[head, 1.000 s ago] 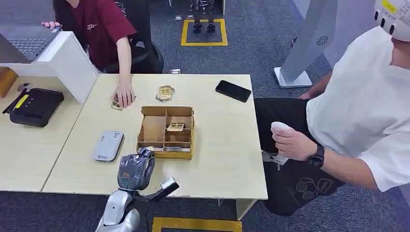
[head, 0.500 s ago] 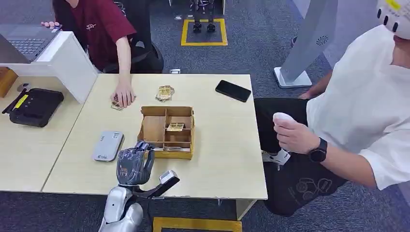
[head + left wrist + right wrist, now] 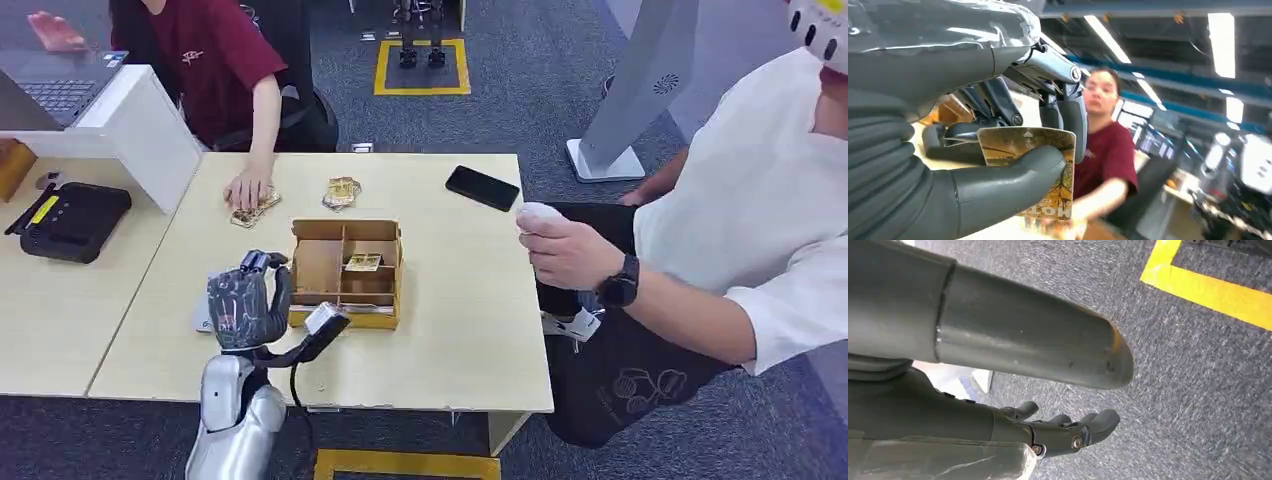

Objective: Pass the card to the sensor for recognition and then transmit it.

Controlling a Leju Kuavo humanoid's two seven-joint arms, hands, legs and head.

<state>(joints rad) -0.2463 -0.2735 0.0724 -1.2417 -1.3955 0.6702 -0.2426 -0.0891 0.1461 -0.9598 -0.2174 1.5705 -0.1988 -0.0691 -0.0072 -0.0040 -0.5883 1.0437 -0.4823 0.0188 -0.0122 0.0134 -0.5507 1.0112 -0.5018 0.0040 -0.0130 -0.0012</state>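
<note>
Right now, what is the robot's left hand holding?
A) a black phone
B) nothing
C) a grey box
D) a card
D: in the left wrist view the left hand pinches a card between its thumb and fingers, while the black phone lies on the table untouched.

An office or robot test room: grey carpet [image 3: 540, 90] marked with yellow floor tape [image 3: 421, 89], a pale wooden desk [image 3: 450, 330] beside a second one carrying a laptop [image 3: 50, 90], long ceiling strip lights [image 3: 1220, 40], and two people seated at the far and right sides.
</note>
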